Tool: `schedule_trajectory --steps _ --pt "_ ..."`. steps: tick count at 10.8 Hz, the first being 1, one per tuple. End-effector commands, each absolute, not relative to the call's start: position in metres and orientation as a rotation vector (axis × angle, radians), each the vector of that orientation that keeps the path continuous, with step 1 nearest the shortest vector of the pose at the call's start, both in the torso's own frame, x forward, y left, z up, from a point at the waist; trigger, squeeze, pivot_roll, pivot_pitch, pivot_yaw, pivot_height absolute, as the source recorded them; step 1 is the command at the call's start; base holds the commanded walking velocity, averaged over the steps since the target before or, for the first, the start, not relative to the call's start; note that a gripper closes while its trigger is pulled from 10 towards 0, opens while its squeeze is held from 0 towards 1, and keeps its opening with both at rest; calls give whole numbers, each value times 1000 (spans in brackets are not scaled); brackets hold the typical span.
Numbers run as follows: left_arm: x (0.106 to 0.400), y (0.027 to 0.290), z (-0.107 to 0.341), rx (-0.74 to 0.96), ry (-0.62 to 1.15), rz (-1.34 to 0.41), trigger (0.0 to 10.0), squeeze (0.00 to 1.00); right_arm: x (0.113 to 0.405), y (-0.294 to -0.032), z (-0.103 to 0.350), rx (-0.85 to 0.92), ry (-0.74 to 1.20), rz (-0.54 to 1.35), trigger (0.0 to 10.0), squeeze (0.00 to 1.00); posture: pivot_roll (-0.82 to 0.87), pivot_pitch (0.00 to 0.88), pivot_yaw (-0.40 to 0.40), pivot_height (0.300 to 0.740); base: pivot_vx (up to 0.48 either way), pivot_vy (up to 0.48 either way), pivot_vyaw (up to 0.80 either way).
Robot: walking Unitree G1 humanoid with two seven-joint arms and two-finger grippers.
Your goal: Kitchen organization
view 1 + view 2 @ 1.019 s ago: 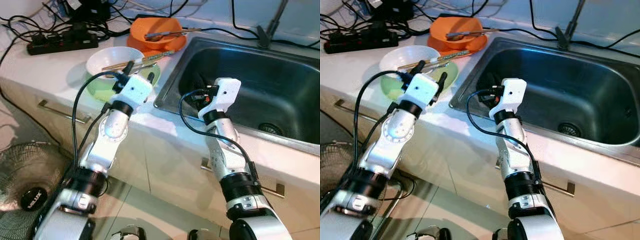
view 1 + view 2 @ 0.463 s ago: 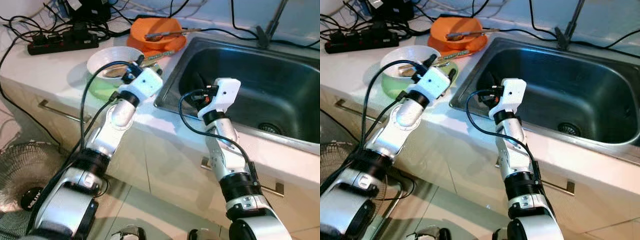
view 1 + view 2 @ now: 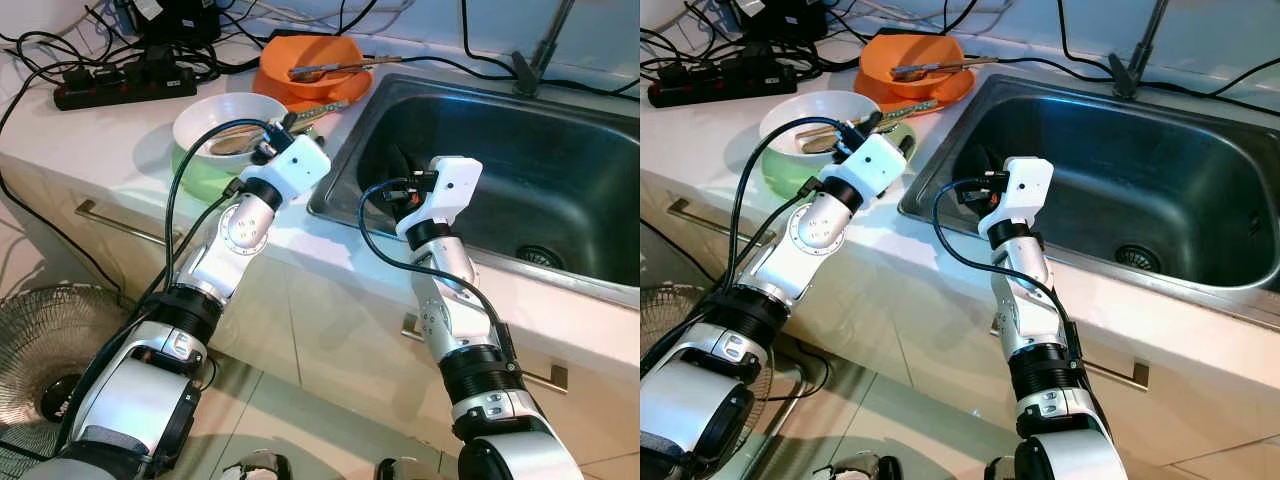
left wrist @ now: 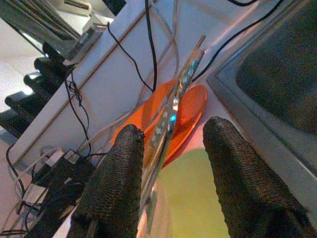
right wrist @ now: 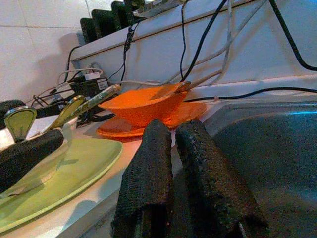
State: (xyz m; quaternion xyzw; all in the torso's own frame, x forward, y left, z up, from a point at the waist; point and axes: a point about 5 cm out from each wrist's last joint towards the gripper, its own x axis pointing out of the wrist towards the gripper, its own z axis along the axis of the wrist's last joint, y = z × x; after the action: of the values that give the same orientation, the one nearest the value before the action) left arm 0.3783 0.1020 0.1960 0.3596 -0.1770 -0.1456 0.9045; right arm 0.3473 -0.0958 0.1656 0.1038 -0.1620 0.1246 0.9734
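— While the left gripper (image 4: 168, 163) hung over the white bowl (image 3: 222, 115), what did it do?
— Its fingers (image 4: 115, 188) were spread, with the chopsticks (image 4: 171, 119) between them. The bowl sat on the green plate (image 3: 895, 140), beside the sink (image 3: 520, 170).
— And the right gripper (image 5: 173, 163)?
— Its fingers were almost pressed together, holding nothing, at the sink's edge. The orange bowl (image 3: 312, 60) stood behind.

White bowl (image 3: 222, 112) on green plate (image 3: 200, 176) upper left, left gripper (image 3: 283, 128) at its rim; orange bowl (image 3: 318, 62) behind; sink (image 3: 560, 170) right.
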Motion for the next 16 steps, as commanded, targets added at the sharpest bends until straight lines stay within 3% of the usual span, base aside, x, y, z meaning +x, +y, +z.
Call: schedule_trajectory --steps 1,11,12,16 --pt "380 101 204 760 -397 -297 0 0 347 -96 166 214 -331 244 10000 0 13 75 49 740 0 0 0" --pt "380 99 212 720 -435 -297 0 0 347 -96 165 217 -325 243 10000 0 16 74 46 740 0 0 0" --pt "379 98 215 671 -439 -304 10000 0 347 -96 164 217 -324 245 10000 0 17 74 46 740 0 0 0" --pt "373 102 237 472 -452 -357 10000 0 347 -96 164 215 -319 253 10000 0 23 77 39 740 0 0 0"
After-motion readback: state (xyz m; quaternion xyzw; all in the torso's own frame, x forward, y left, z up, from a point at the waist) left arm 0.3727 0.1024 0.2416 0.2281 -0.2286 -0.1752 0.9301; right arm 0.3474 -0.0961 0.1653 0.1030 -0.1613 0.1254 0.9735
